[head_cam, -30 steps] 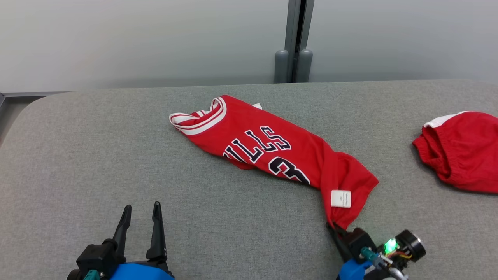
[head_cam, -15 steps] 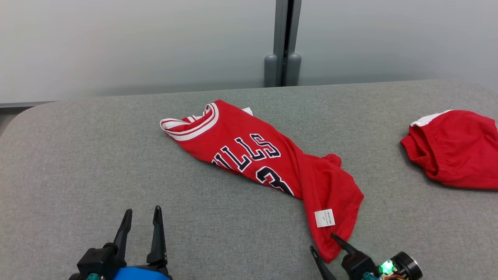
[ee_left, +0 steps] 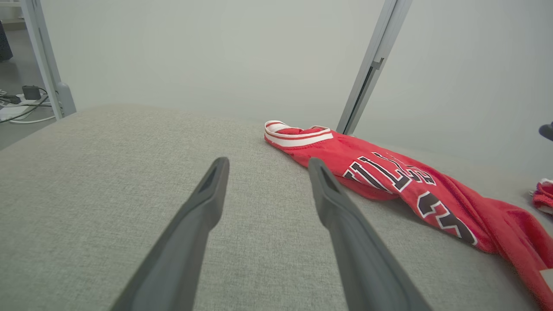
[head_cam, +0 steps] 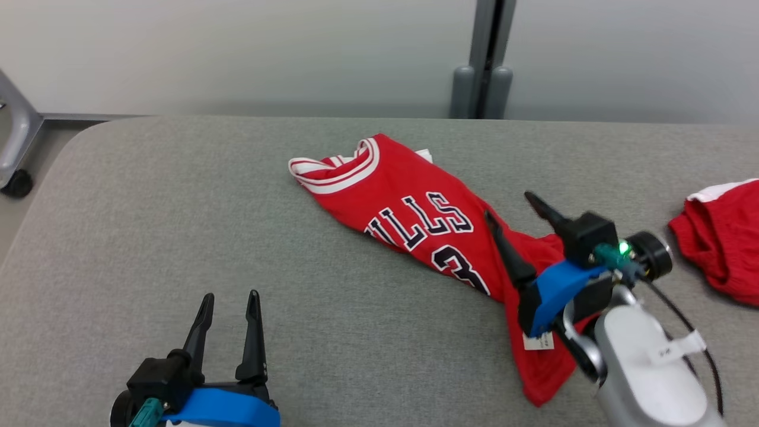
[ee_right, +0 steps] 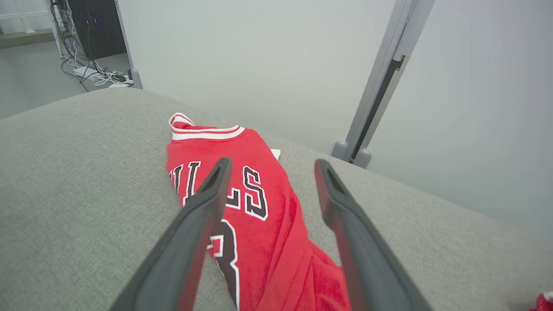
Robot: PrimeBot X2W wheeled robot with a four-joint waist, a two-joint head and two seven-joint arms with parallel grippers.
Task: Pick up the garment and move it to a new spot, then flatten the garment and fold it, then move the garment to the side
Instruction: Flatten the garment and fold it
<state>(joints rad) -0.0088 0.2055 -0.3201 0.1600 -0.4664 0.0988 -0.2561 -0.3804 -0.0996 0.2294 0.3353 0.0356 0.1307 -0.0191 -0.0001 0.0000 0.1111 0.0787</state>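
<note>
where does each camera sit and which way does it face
Head view: on the robot's head, facing forward and down at the grey table and red jersey; left gripper lower left, right gripper and pale forearm over the jersey's lower end.
Left wrist view: low over the table, looking along its open jaws; jersey ahead to the right.
Right wrist view: above the jersey, looking along its open jaws toward the collar.
Shared: both wrist views show the collar and the grey post.
</note>
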